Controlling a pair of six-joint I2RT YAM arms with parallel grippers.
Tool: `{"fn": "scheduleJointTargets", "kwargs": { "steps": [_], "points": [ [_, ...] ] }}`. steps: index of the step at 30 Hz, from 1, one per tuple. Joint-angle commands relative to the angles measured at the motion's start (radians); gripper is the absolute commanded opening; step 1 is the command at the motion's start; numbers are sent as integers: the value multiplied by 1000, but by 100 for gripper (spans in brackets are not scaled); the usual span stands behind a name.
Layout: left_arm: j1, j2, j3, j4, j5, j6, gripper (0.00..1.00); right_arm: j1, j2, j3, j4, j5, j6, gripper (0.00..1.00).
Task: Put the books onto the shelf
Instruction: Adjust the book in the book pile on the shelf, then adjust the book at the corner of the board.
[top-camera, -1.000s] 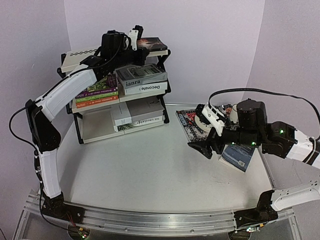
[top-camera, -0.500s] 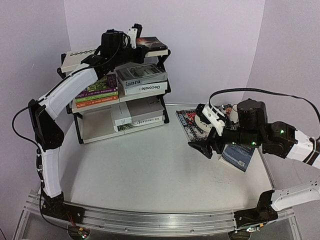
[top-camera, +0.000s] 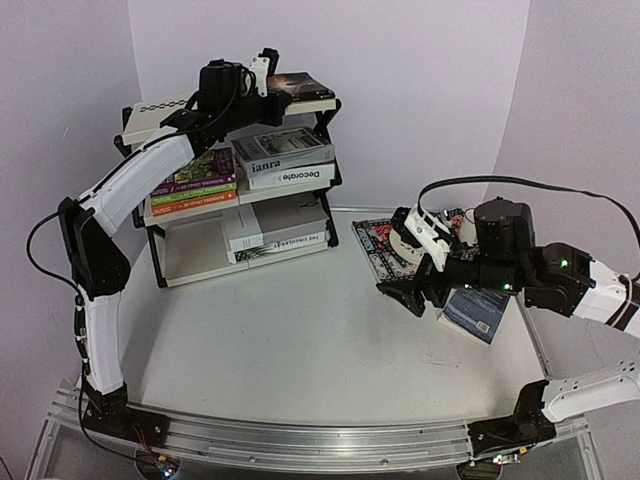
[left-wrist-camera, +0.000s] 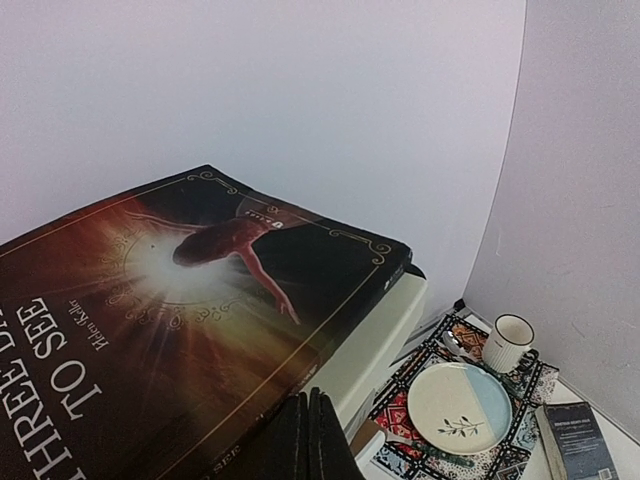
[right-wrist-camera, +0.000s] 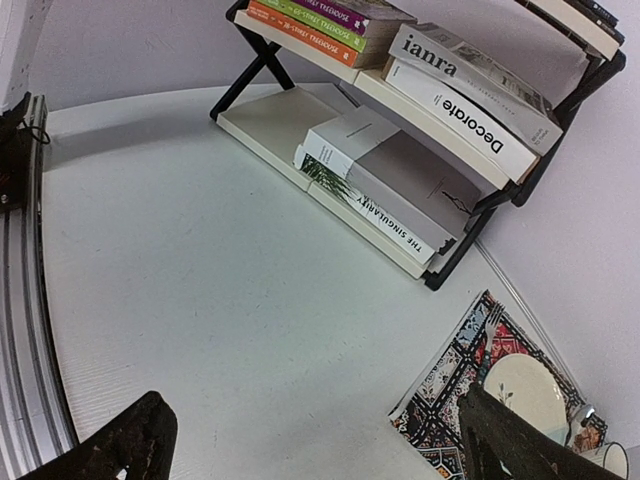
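The shelf (top-camera: 148, 112) stands at the back left. A black book (top-camera: 303, 88) lies on its top board. My left gripper (top-camera: 266, 62) is shut and empty, its tips (left-wrist-camera: 312, 432) at that book's (left-wrist-camera: 200, 310) near edge. The middle board holds colourful paperbacks (top-camera: 195, 180), the grey "ianra" book (top-camera: 283, 148) and "Decorate" (top-camera: 290, 177). On the bottom board lies a grey book (top-camera: 275, 222) over a white palm-leaf one (top-camera: 285, 247). A dark blue book (top-camera: 478, 312) lies on the table under my right arm. My right gripper (top-camera: 403, 293) hovers open over bare table (right-wrist-camera: 315, 445).
A patterned placemat (top-camera: 372, 245) lies right of the shelf with a plate (left-wrist-camera: 458, 405), a mug (left-wrist-camera: 508, 343) and a fork on it. Purple walls close the back and both sides. A metal rail runs along the near edge.
My left gripper has shifted slightly left along the top board, still shut. The right arm has not moved.
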Motion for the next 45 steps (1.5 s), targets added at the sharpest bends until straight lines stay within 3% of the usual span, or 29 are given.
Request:
{"fn": "scheduleJointTargets", "kwargs": {
  "steps": [1,10,14,19,21,24,28,32,40,45],
  "points": [
    [15,-15,35,40,6,14,0,-4,-2,16,14,30,3,98],
    [15,-114,-68,42,87,0,2,-9,90,83,-55,189,91,98],
    [14,-192,-142,41,192,-33,21,-62,154,120,-165,271,213,98],
    [11,-305,-290,41,283,-94,45,-276,172,94,-256,173,433,98],
    [11,-355,-351,41,310,-130,61,-346,189,95,-301,183,498,98],
    [9,-412,-455,42,362,-196,76,-438,245,120,-379,193,612,98],
    [-1,-474,-596,43,425,-262,86,-559,306,117,-450,186,732,98],
    [-9,-504,-711,42,439,-282,99,-717,313,47,-437,70,779,98],
    [-15,-571,-874,42,448,-296,100,-930,333,-12,-372,102,791,98],
    [-17,-620,-950,42,452,-295,100,-1078,364,-84,-257,-32,841,98]
  ]
}}
